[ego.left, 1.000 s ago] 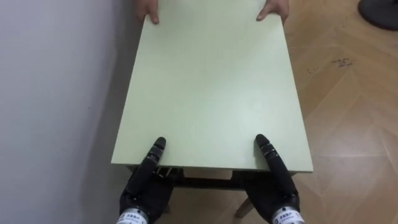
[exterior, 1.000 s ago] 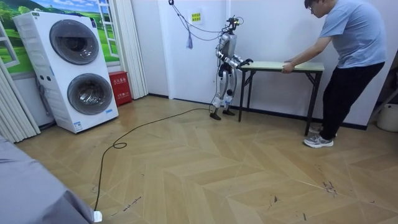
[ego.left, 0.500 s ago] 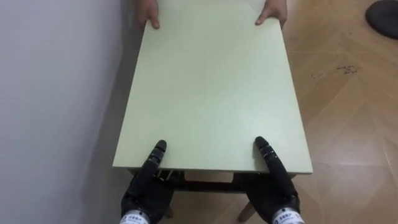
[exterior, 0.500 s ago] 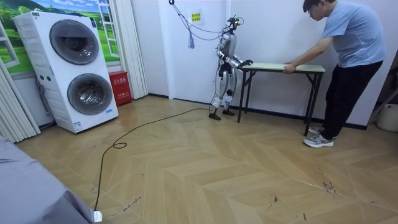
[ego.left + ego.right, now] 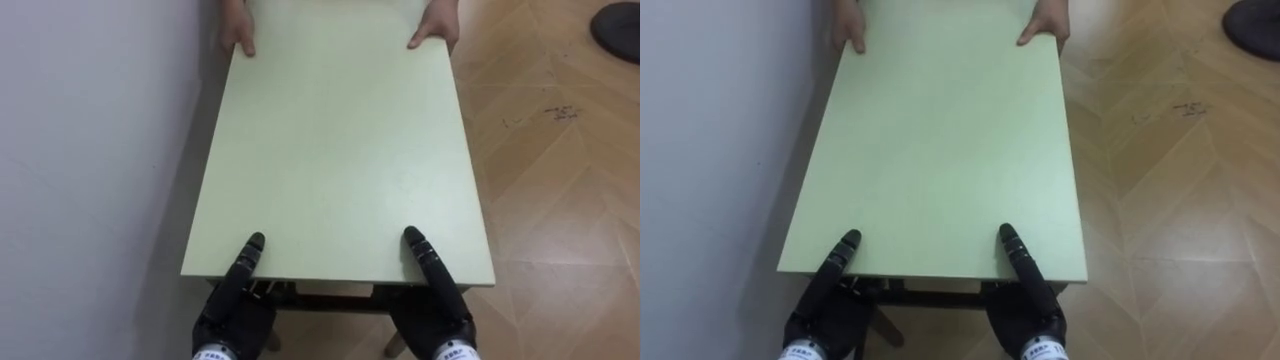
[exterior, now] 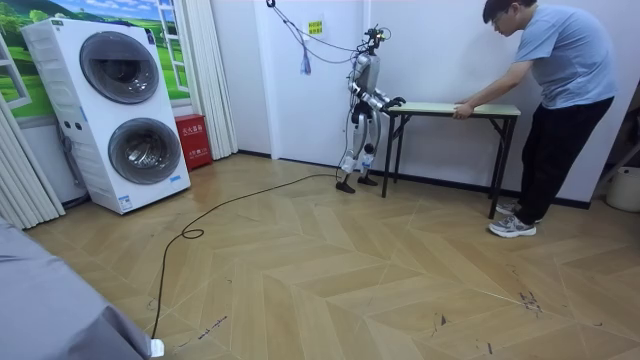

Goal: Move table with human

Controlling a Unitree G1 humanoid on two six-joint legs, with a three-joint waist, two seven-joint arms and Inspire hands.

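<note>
The table [image 5: 335, 150] stands along the wall [image 5: 90, 150], robot at one end, person [image 6: 560, 90] opposite.

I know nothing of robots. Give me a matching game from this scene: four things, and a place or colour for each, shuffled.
Things:
1 left hand
2 person
3 washer
4 table

Place or colour:
a pale green top
b table's far end
c room view's left
d table's near end

Pairs: 1-d, 2-b, 3-c, 4-a.
</note>
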